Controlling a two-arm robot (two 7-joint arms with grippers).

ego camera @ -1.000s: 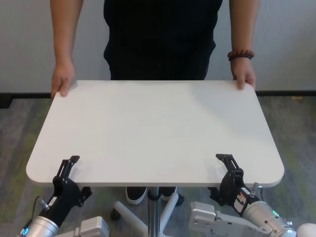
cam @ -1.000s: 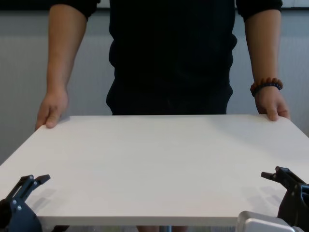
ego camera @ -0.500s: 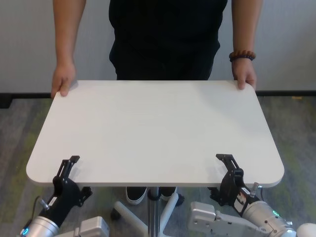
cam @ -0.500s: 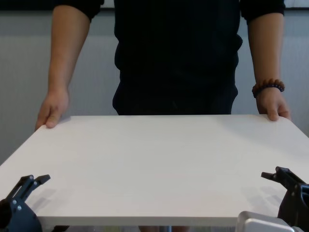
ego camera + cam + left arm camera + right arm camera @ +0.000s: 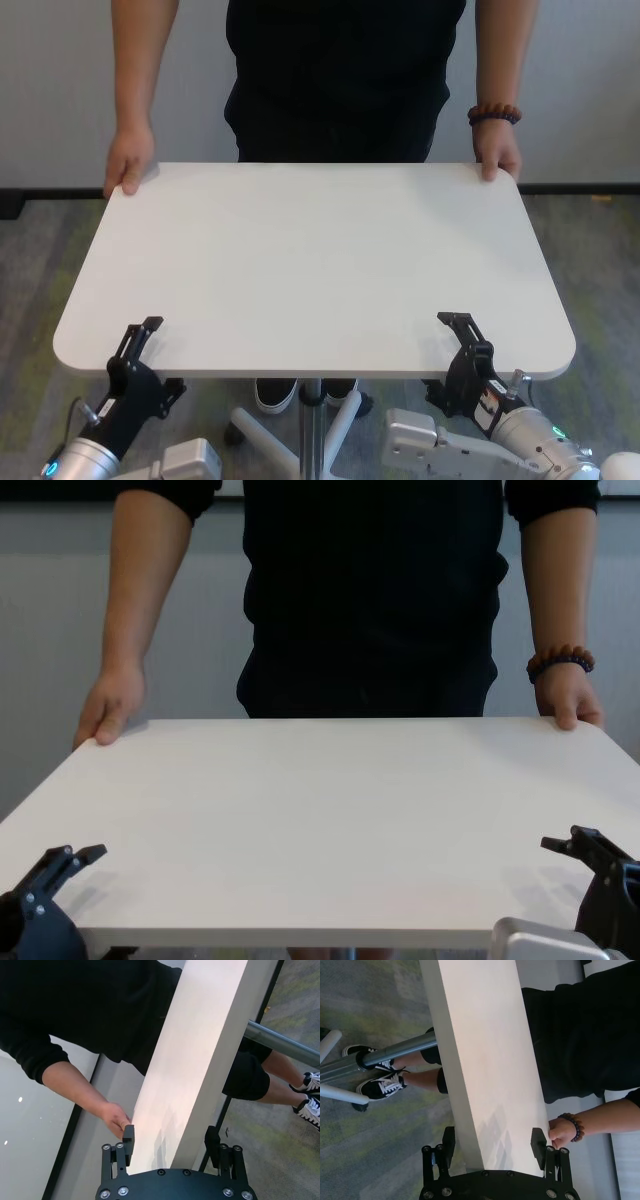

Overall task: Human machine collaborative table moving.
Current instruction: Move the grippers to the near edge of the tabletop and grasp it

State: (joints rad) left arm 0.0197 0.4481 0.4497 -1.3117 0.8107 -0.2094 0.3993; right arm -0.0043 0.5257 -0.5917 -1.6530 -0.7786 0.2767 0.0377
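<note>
White counter (image 5: 315, 260) fills mid-frame on a grey pole (image 5: 375, 1058). The human (image 5: 370, 590) holds the counter's far corners; head cut off. Left tool (image 5: 170, 1141) and right tool (image 5: 492, 1144) straddle the counter's near edge, fingers spread, not visibly clamped. Red label by the right tool is unreadable. Counter's base is partly hidden.

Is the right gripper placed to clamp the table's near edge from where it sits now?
Probably yes. The right gripper already straddles the near edge of the table, one finger above the top, one below, jaws open, and nothing lies between them and the board.
</note>
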